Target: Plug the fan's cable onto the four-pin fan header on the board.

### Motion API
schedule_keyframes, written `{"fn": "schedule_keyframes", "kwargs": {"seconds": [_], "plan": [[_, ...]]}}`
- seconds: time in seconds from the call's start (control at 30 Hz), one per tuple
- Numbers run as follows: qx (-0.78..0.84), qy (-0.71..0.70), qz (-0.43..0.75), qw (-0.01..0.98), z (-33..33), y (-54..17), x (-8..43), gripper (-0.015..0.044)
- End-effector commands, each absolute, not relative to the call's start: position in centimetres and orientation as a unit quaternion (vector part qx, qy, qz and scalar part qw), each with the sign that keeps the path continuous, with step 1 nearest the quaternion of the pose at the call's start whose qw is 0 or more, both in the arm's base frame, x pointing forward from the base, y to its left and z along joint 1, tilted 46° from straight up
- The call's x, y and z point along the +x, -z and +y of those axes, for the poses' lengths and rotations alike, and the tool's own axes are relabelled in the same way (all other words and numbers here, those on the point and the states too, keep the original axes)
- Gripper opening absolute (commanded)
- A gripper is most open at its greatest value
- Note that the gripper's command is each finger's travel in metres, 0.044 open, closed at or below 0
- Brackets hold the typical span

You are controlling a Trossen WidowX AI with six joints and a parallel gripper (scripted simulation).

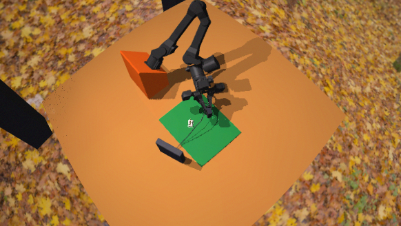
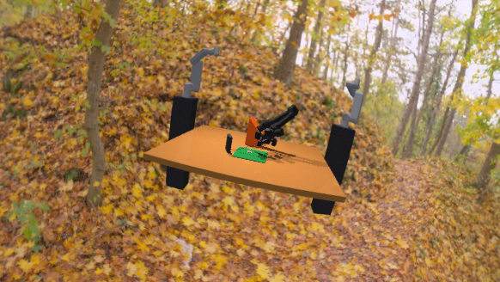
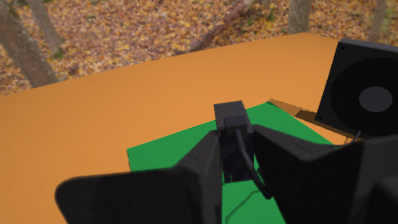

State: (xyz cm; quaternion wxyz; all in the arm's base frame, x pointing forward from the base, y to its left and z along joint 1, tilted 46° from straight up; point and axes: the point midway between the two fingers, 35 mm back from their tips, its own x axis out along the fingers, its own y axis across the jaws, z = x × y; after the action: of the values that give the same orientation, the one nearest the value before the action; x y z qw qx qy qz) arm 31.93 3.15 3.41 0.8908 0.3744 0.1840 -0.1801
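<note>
1. Above the board [image 1: 207, 148] [image 2: 251, 158] [image 3: 187, 142], the gripper [image 1: 208, 111] [image 2: 267, 139] [image 3: 233, 135] is closed on the dark plug [image 1: 209, 113] [image 3: 234, 114], with the cable [image 3: 245, 155] hanging from it.
2. What looks like the header [image 1: 190, 122] [image 2: 249, 151], small and white, stands on the board; the plug is off to one side of it, not seated.
3. The likely next need is to bring the plug over the header and square it up before any push down. If it goes down tilted, it could catch a pin or jam partway.
4. A wrong turn about the upright line, or a landing one pin over, could spoil the fit; the pins are too small to check from any view.
5. The cable runs towards the fan [image 1: 170, 150] [image 2: 229, 144] [image 3: 375, 97], beside the board's edge. A pull on it could twist the plug in the grip or drag the fan; a loop could snag a finger on release.
6. The top view shows the header and the sideways gap from the plug; the wrist view shows no header, yet gives the grip and the fan's face clearly.
7. The exterior view shows the fan upright beside the board, but is too coarse to show the plug. Its exact height above the board I cannot tell.
</note>
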Motion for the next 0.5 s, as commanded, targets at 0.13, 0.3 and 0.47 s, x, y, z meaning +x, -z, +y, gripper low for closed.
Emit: {"fn": "schedule_keyframes", "kwargs": {"seconds": [0.13, 0.3, 0.47], "plan": [[0.4, 0.185, 0.144, 0.886, 2.85, -4.3, 30.95, 0.0], [0.41, 0.185, 0.129, 0.884, 2.79, -4.69, 30.6, 0.0], [0.403, 0.182, 0.139, 0.886, 2.66, -4.82, 30.87, 0.0]]}}
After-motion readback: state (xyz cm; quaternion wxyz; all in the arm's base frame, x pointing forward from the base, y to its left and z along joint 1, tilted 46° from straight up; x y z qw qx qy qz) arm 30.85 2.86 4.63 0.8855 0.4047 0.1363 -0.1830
